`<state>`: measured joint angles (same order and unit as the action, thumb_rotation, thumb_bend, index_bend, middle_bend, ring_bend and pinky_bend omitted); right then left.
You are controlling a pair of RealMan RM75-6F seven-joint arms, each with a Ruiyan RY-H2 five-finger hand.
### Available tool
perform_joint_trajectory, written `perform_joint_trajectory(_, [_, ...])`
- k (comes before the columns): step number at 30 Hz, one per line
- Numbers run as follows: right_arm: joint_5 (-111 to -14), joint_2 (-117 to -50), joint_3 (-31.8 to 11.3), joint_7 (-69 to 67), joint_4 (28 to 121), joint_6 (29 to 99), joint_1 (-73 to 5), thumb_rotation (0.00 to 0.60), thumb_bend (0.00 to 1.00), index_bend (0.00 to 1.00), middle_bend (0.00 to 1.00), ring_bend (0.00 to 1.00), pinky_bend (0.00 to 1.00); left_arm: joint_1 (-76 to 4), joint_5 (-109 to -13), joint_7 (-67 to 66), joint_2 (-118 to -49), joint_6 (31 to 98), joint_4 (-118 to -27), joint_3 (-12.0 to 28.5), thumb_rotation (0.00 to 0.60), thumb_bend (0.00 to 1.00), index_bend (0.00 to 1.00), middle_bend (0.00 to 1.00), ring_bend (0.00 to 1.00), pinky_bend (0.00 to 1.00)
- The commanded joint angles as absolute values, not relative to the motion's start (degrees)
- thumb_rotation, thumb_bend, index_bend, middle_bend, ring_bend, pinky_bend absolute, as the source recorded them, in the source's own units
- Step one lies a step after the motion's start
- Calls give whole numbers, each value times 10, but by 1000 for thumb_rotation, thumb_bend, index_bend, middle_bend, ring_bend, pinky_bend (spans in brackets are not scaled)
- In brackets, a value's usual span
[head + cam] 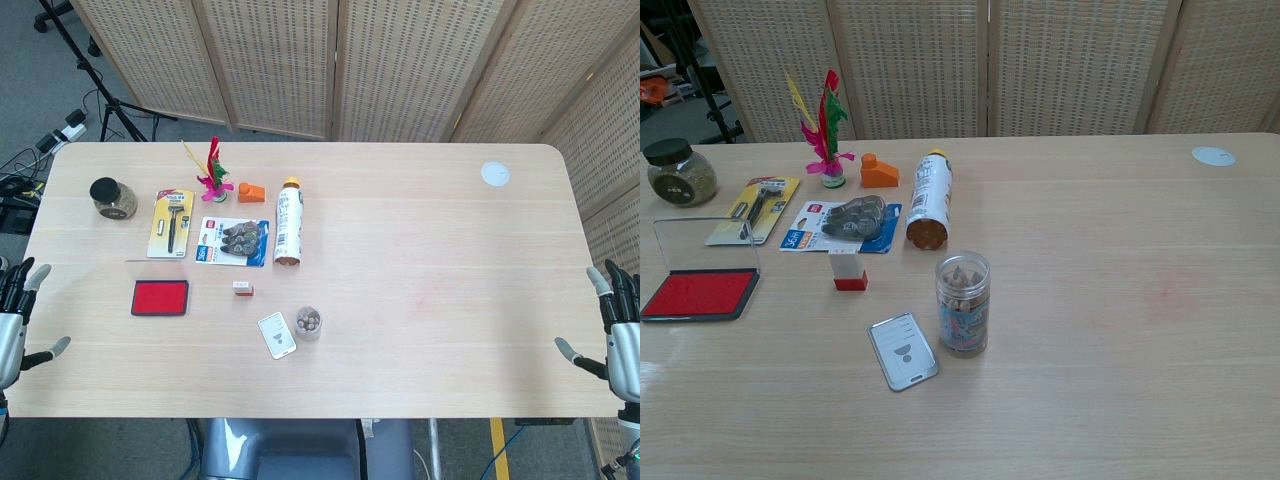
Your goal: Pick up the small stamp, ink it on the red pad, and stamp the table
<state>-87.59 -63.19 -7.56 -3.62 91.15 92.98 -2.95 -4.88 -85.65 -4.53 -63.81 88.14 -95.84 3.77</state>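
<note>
The small stamp point(242, 289) point(848, 270), white with a red base, stands upright on the table, right of the red ink pad point(160, 298) point(698, 293). The pad's clear lid point(702, 243) is raised behind it. My left hand point(14, 318) hangs open off the table's left edge, far from both. My right hand point(618, 332) hangs open off the right edge, fingers spread. Neither hand shows in the chest view.
Near the stamp: a clear jar point(963, 302), a white card point(903, 351), a blister pack point(845, 225), a lying bottle point(928, 210). Further back sit a razor pack point(753, 210), orange piece point(878, 172), feather shuttlecock point(824, 130), dark-lidded jar point(678, 172) and white disc point(1213, 155).
</note>
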Motion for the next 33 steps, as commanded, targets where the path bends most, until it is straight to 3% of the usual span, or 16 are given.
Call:
perform_joint_trajectory(1, [-876, -632, -76, -37, 911, 930, -29, 600, 0, 0, 0, 0, 0, -49, -857, -45, -638, 881, -958, 37, 600, 0, 0, 0, 0, 0])
perform_joint_trajectory(14, [-872, -627, -78, -45, 915, 928, -29, 600, 0, 0, 0, 0, 0, -61, -865, -35, -642, 855, -956, 30, 600, 0, 0, 0, 0, 0])
perform_joint_trajectory(16, [-868, -628, -80, -44, 913, 927, -30, 600, 0, 0, 0, 0, 0, -67, -864, -38, -651, 853, -953, 37, 600, 0, 0, 70, 68, 33])
perform_joint_trajectory(18, [-865, -628, -81, -42, 911, 924, -31, 600, 0, 0, 0, 0, 0, -74, -862, -45, -659, 849, -954, 42, 600, 0, 0, 340, 324, 200])
perform_joint_trajectory(20, [-864, -628, -80, -46, 912, 920, -32, 600, 0, 0, 0, 0, 0, -84, -861, -63, -664, 835, -962, 44, 600, 0, 0, 718, 707, 519])
perform_joint_trajectory(23, [-865, -626, -79, -52, 912, 918, -32, 600, 0, 0, 0, 0, 0, -116, -871, -101, -680, 806, -988, 54, 600, 18, 11, 950, 948, 785])
perform_joint_trajectory(28, [-865, -622, -79, -64, 914, 917, -32, 600, 0, 0, 0, 0, 0, -183, -777, -141, -663, 677, -1080, 78, 600, 84, 82, 1000, 1000, 973])
perform_joint_trajectory(33, [-860, -619, -80, -76, 912, 912, -33, 600, 0, 0, 0, 0, 0, -250, -652, -221, -689, 607, -1113, 115, 600, 98, 108, 1000, 1000, 1000])
